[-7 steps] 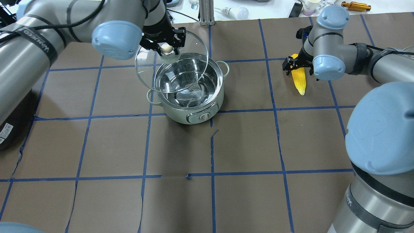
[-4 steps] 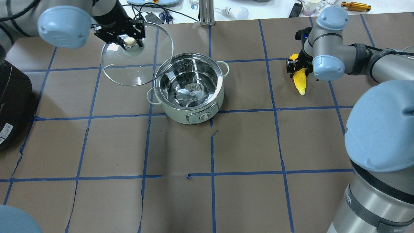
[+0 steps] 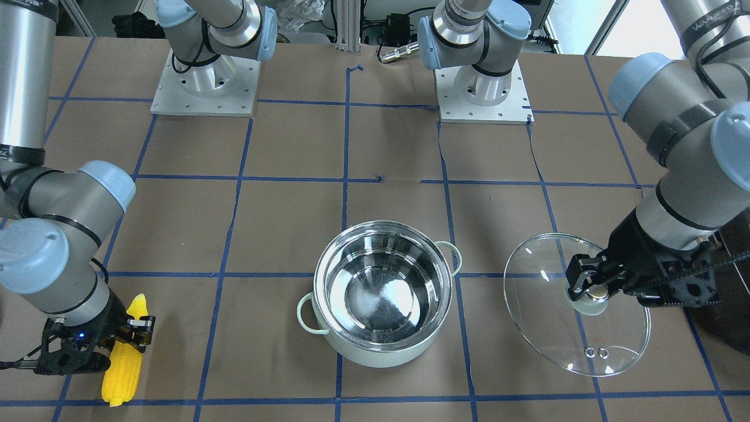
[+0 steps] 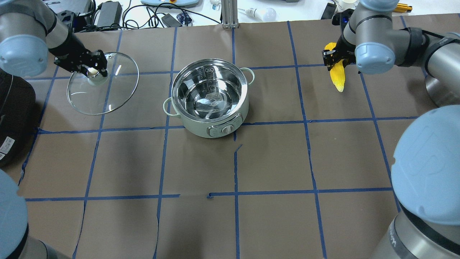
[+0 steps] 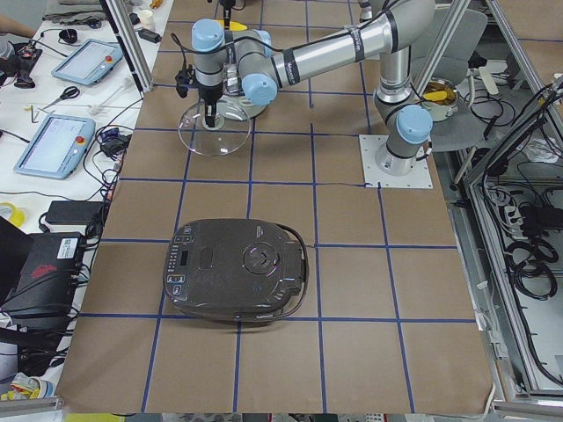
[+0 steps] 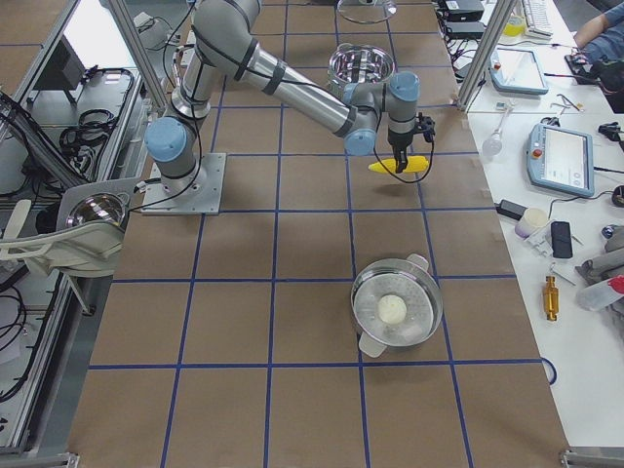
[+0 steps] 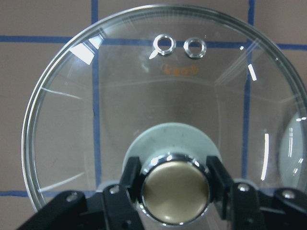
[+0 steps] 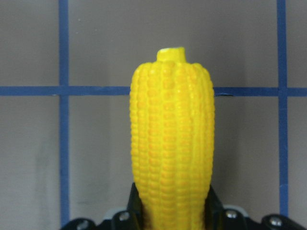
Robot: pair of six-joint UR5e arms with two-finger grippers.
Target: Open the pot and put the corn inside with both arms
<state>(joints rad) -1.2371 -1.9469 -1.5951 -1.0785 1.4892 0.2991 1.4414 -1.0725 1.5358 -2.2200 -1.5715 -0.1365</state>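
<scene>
The mint-green pot stands open at the table's middle, its steel inside empty; it also shows in the front view. My left gripper is shut on the knob of the glass lid and holds it tilted to the pot's left, clear of the pot. It shows in the front view and the left wrist view, with the lid below it. My right gripper is shut on the yellow corn, right of the pot. The corn points away from the gripper.
A large black appliance sits at the table's left end, near the lid. A steel steamer pot with a white lump stands at the right end. Cables and tools lie beyond the far edge.
My left gripper has carried the lid from over the pot leftward and lower, leaving the pot uncovered. My right gripper has closed on the corn and lifted it a little.
</scene>
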